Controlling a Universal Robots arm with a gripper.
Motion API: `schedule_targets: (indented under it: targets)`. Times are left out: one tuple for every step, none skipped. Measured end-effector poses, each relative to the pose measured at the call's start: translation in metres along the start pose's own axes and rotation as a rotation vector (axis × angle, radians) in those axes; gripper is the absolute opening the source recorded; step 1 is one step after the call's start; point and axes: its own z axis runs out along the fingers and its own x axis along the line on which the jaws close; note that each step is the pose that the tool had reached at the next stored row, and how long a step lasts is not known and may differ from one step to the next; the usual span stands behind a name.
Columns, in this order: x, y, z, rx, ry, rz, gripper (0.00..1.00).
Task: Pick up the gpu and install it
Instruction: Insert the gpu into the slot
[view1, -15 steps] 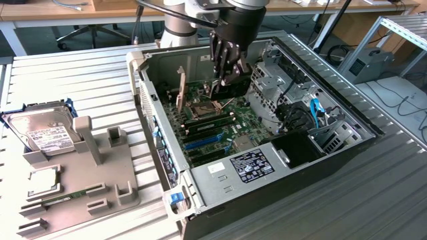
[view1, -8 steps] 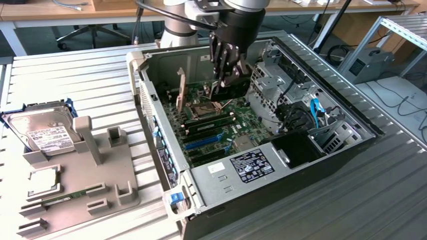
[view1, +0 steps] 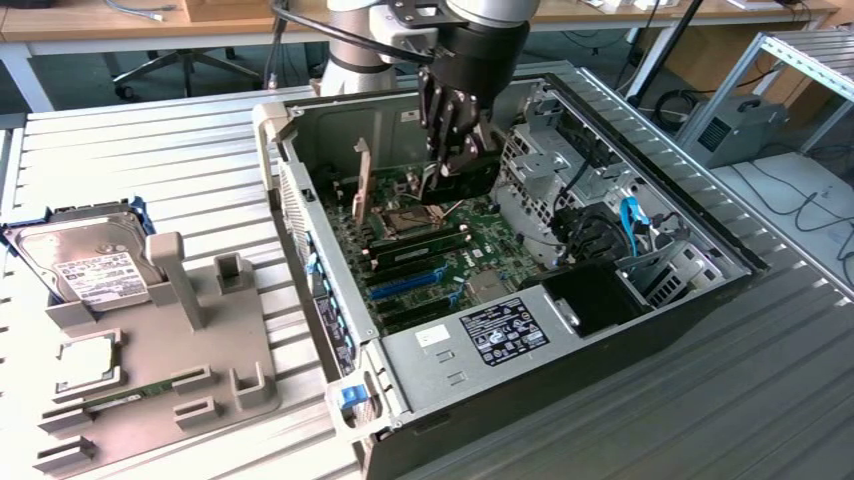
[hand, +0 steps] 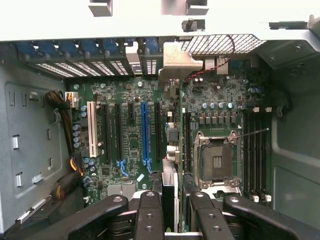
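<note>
My gripper (view1: 451, 150) reaches down into the open computer case (view1: 441, 370) over the motherboard (view1: 454, 235). It is shut on the gpu (view1: 467, 182), a thin dark card hanging edge-down just under the fingers. In the wrist view the gpu (hand: 170, 175) is seen edge-on between the black fingers (hand: 149, 217), and its silver bracket (hand: 177, 62) is clear of the case's rear slot openings. The card hovers over the black expansion slots between the blue slot (hand: 144, 132) and the CPU socket (hand: 217, 160). Whether its edge touches a slot I cannot tell.
A grey fixture tray (view1: 174, 350) sits at the exterior view's left with a silver hard drive (view1: 94, 265), a CPU (view1: 87, 362) and a green memory stick (view1: 120, 400). Inside the case are a drive cage (view1: 561, 160), blue cables (view1: 627, 220) and memory slots (hand: 255, 150).
</note>
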Motion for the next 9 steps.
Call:
schedule_targets:
  targets:
    - [0.0000,0.0000,0.0004,0.0001,0.0000,0.000,0.26]
    - [0.0000,0.0000,0.0007,0.0000,0.0000,0.000,0.26]
    - [0.0000,0.0000,0.0011,0.0000,0.0000,0.000,0.26]
    - [0.0000,0.0000,0.0015,0.0000,0.0000,0.000,0.26]
    - [0.0000,0.0000,0.0019,0.0000,0.0000,0.000,0.26]
    - [0.0000,-0.0001,0.0023,0.0000,0.0000,0.000,0.26]
    - [0.0000,-0.0001,0.0027,0.0000,-0.0001,0.000,0.26]
    - [0.0001,-0.0001,0.0030,0.0000,0.0000,0.000,0.26]
    - [0.0001,-0.0001,0.0034,0.0000,0.0000,0.000,0.26]
